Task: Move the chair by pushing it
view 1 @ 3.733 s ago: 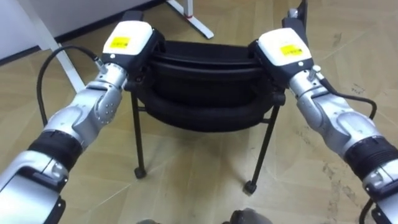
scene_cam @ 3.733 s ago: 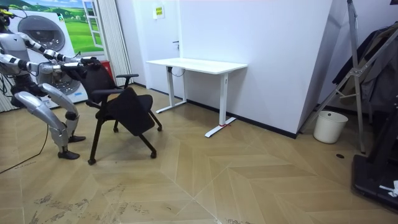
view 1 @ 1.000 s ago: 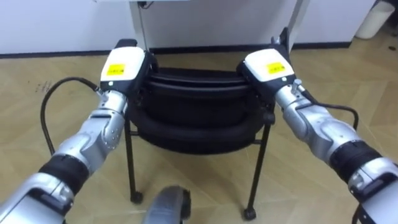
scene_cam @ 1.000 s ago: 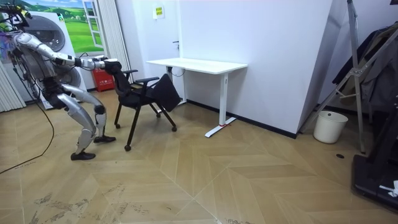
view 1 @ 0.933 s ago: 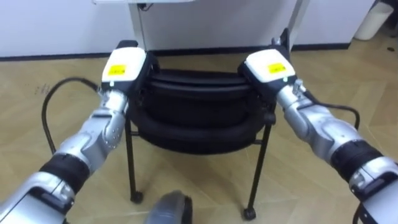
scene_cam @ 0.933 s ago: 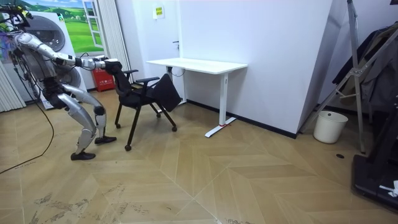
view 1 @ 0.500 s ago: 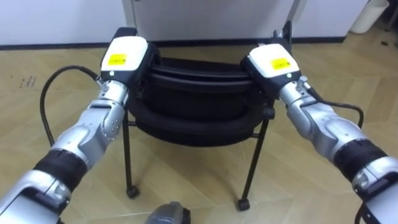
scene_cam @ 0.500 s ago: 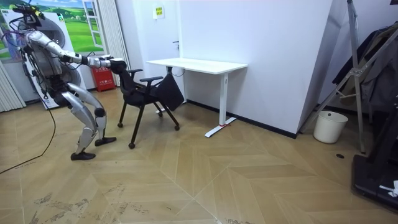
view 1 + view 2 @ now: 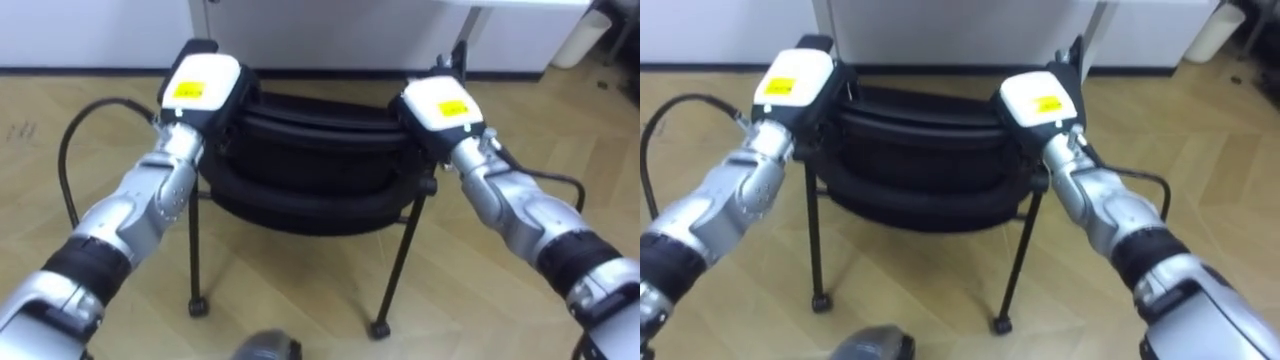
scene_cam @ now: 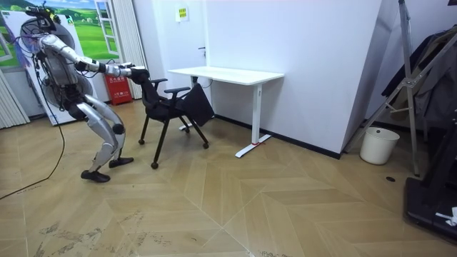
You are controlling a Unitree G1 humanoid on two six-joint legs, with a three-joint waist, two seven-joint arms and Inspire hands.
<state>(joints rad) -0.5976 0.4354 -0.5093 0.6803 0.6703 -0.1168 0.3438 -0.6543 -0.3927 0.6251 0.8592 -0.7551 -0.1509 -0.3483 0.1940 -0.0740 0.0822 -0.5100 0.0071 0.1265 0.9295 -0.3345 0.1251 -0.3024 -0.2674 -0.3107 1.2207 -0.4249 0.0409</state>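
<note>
Room view: chair (image 10: 163, 106) faces white desk (image 10: 228, 73), backrest toward robot.

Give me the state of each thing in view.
chair: upright, legs on the floor, close to the desk.
left hand: on the chair back's left top corner.
right hand: on the chair back's right top corner.
desk: standing by the white wall.
bin: upright on the floor.

Yellow labels (image 9: 195, 92) on left hand (image 9: 207, 70), right hand (image 9: 433, 95); print illegible.
</note>
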